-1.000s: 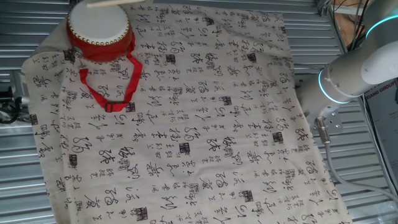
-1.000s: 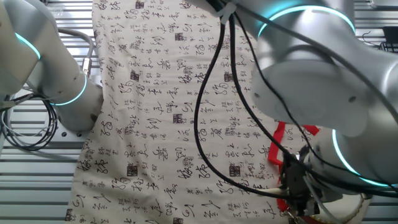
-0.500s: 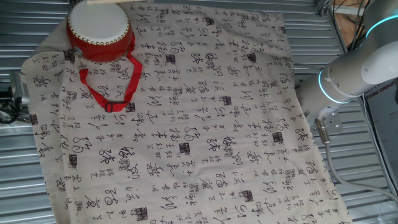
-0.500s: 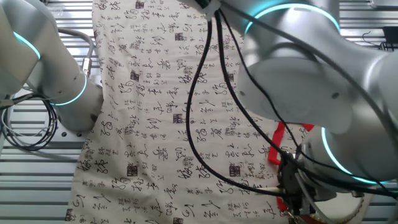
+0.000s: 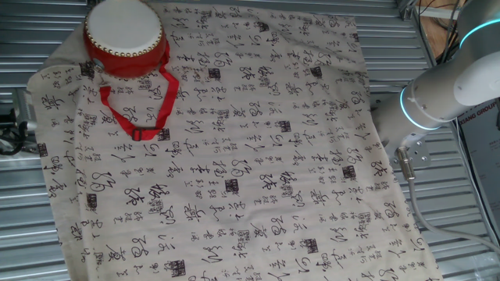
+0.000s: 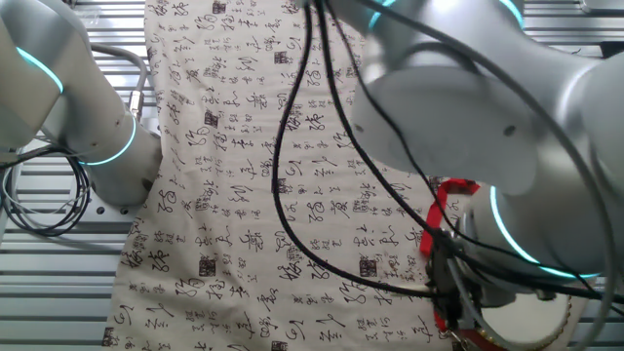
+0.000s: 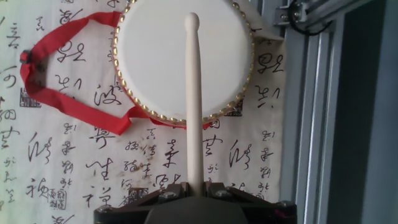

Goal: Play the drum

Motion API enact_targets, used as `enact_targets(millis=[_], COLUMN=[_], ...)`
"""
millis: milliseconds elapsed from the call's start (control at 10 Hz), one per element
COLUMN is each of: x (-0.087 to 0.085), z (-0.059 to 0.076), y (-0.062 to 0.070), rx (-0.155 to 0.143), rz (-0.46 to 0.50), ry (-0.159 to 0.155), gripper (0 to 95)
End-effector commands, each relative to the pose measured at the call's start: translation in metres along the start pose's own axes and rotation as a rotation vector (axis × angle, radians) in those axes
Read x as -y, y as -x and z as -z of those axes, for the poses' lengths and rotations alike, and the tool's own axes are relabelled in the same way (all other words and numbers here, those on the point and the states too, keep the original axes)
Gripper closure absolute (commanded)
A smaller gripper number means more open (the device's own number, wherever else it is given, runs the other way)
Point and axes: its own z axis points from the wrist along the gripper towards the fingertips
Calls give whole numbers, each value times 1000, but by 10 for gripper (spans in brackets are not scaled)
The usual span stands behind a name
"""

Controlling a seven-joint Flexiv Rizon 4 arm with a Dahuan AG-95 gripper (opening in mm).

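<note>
Drum: lies straight ahead of the jaws, which grip a wooden drumstick whose long axis points over the skin head.

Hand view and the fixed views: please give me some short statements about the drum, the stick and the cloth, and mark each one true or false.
1. The stick is held in the gripper and points toward the drum. True.
2. The drum lies on its side, skin facing sideways. False: it stands with the cream skin facing up.
3. The drum's strap is blue. False: it is red.
4. The cloth under the drum is printed with black characters. True.
5. In the hand view the stick's tip lies outside the drum skin. False: the tip appears over the skin.
</note>
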Motion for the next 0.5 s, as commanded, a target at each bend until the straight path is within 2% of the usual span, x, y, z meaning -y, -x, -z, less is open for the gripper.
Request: enact_targets(millis=[100,300,500], x=[-11,-19,-35], z=[-4,-6,-10], y=[-2,-2,-5], rx=[1,3,4], rz=[-16,-21,-49], ry=[-5,-4,-6], gripper=[950,950,950])
